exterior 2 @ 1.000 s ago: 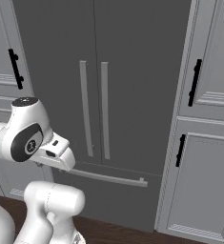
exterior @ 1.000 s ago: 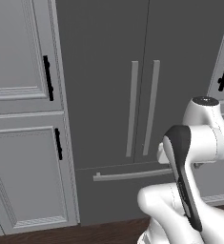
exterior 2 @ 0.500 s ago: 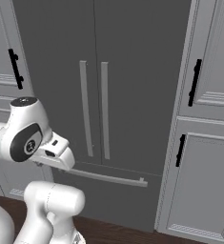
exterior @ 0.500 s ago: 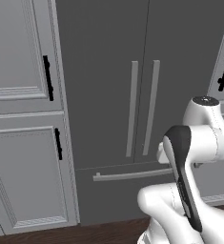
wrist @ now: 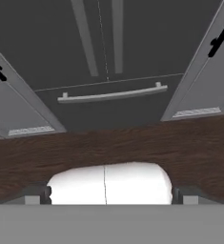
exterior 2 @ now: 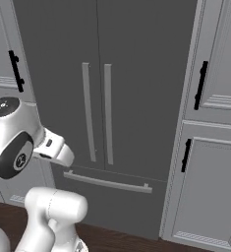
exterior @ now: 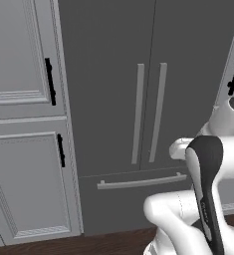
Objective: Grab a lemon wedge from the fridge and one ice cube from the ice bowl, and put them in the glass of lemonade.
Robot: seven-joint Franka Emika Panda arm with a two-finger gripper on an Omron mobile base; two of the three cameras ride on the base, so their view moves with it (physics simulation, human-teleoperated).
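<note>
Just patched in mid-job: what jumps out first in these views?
The tall dark fridge fills the middle, both doors shut, its long pale handles side by side above the drawer bar. Pale cabinets with black handles flank it. The pincer is open, pointing toward the dark wood floor.

I see the fridge point(exterior: 138, 99) straight ahead: tall, dark grey, both doors shut, two light vertical bar handles side by side, lower drawer closed.

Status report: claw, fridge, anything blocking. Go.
Claw open, empty, aimed low at the floor before the fridge. Both fridge doors and drawer shut; bar handles untouched. Nothing between arm and fridge.
</note>
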